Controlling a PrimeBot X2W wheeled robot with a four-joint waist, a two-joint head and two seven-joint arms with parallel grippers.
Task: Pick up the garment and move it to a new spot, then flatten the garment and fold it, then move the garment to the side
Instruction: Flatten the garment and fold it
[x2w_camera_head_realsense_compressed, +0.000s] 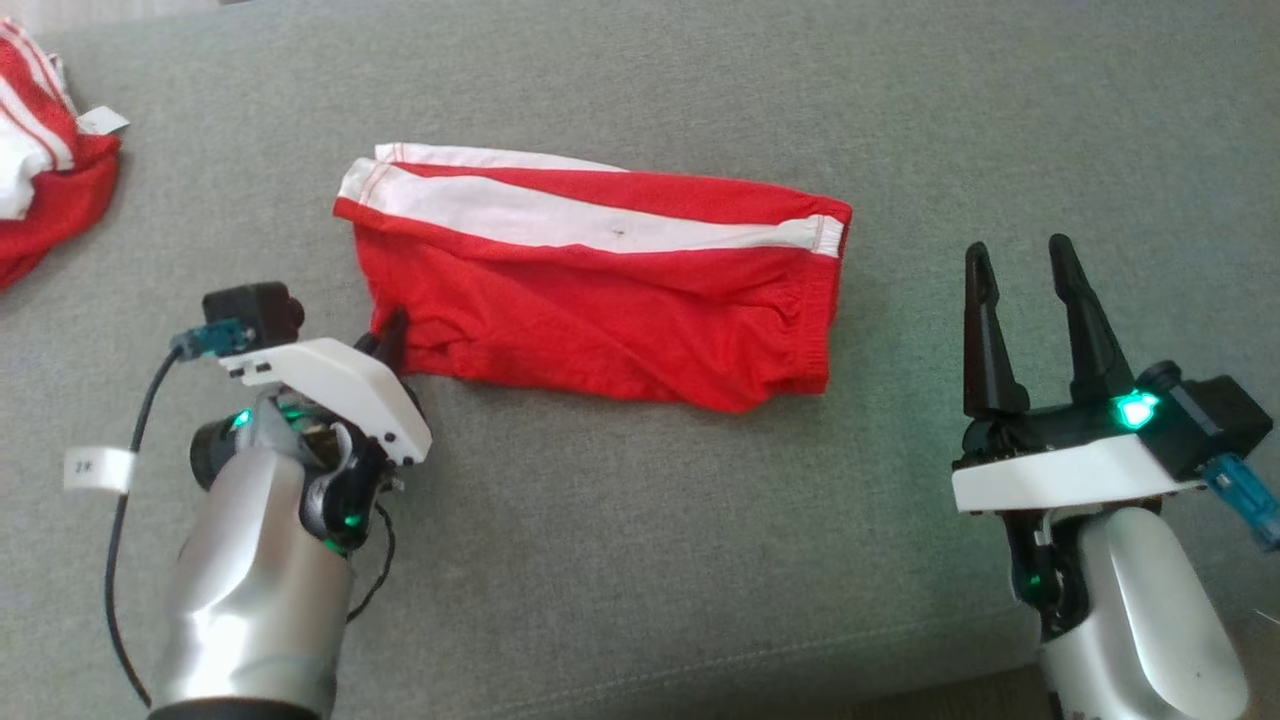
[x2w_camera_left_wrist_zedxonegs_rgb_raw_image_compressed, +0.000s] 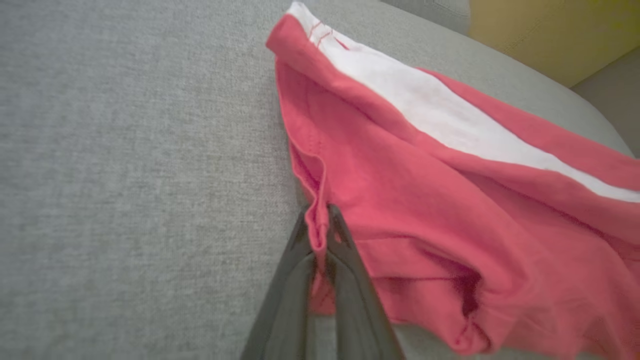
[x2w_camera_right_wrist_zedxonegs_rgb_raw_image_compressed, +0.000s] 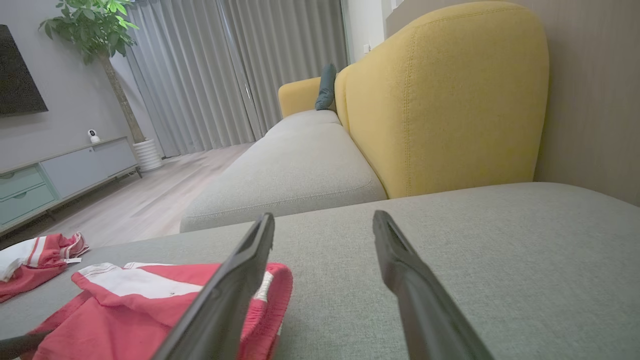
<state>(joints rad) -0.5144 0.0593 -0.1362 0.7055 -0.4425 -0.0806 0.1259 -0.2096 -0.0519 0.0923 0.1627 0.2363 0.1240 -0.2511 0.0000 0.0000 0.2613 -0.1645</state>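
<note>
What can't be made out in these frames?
- Left wrist view: how many layers of the red shorts the left gripper pinches; its fingers cover the fold.
- Head view: second red-and-white garment, cut off by the left edge.
- Head view: print on the white cable tag, too small to read.
- Right wrist view: part of the shorts' waistband end, behind a finger of the right gripper.

Bare grey sofa cushion (x2w_camera_head_realsense_compressed: 650, 560) spans the gap between left tool (x2w_camera_head_realsense_compressed: 390, 335) and right tool (x2w_camera_head_realsense_compressed: 1019, 250), below the red shorts (x2w_camera_head_realsense_compressed: 600, 290); a second garment (x2w_camera_head_realsense_compressed: 45, 190) (far left corner) and the yellow backrest (x2w_camera_right_wrist_zedxonegs_rgb_raw_image_compressed: 440, 100) bound the passage.
</note>
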